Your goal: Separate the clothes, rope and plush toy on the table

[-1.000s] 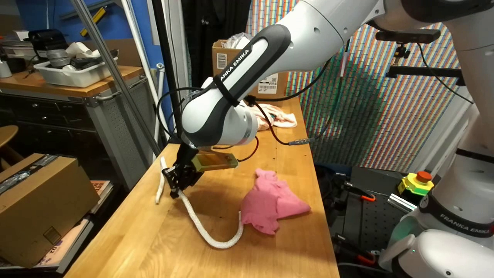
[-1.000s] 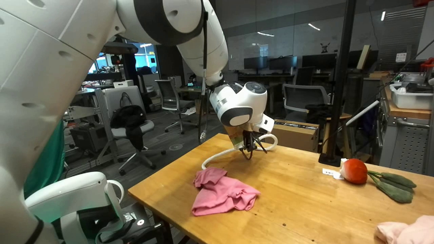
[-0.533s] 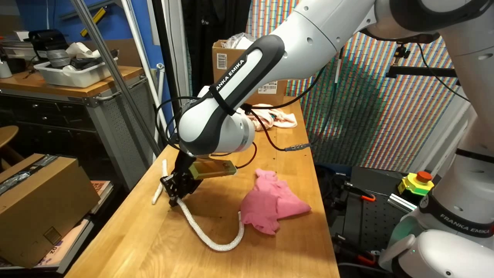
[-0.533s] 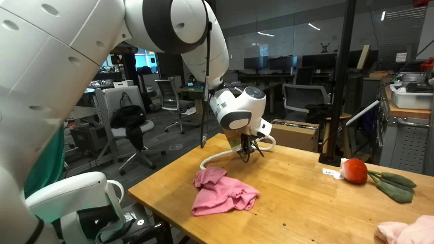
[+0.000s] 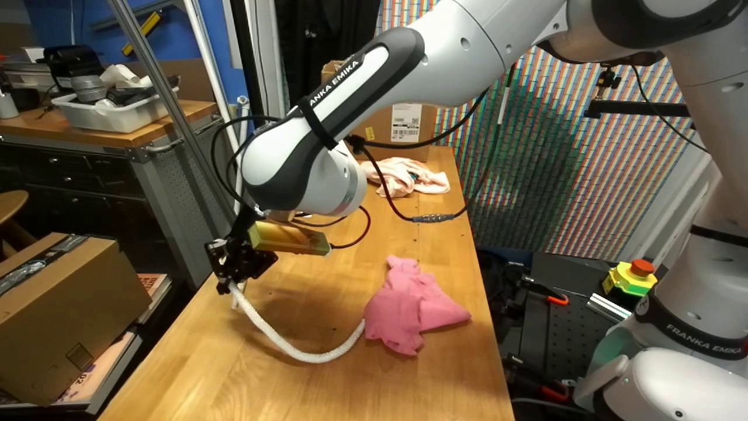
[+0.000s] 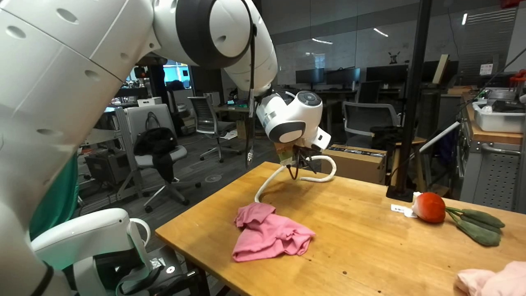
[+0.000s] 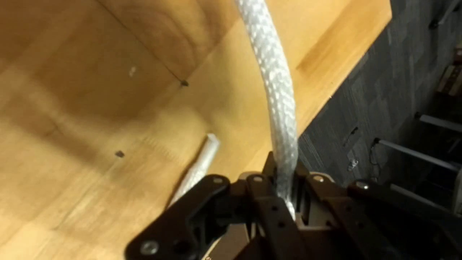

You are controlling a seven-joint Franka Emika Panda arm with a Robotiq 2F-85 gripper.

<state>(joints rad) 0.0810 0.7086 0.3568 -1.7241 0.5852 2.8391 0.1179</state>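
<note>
The white rope (image 5: pixel 304 355) runs from beside the pink cloth (image 5: pixel 403 310) up to my gripper (image 5: pixel 225 286). My gripper is shut on the rope and holds it above the table near an edge, which also shows in an exterior view (image 6: pixel 294 164). In the wrist view the rope (image 7: pixel 281 97) passes between the fingertips (image 7: pixel 283 162), and its loose end lies lower on the table. The pink cloth lies crumpled, with the other rope end touching or under it. The plush toy (image 6: pixel 429 207), red-orange with green leaves, lies in an exterior view. A pale pink cloth (image 5: pixel 403 175) lies further back.
A cardboard box (image 5: pixel 409 131) stands at the table's back end, behind the pale cloth. A black post (image 6: pixel 404 164) rises at the table edge beside the plush toy. The table edge (image 7: pixel 339 86) and the floor are close to the gripper.
My gripper has risen and moved toward the left table edge in an exterior view, after dipping slightly. The held rope has lifted and its bend has flattened. The pink cloth has not moved.
</note>
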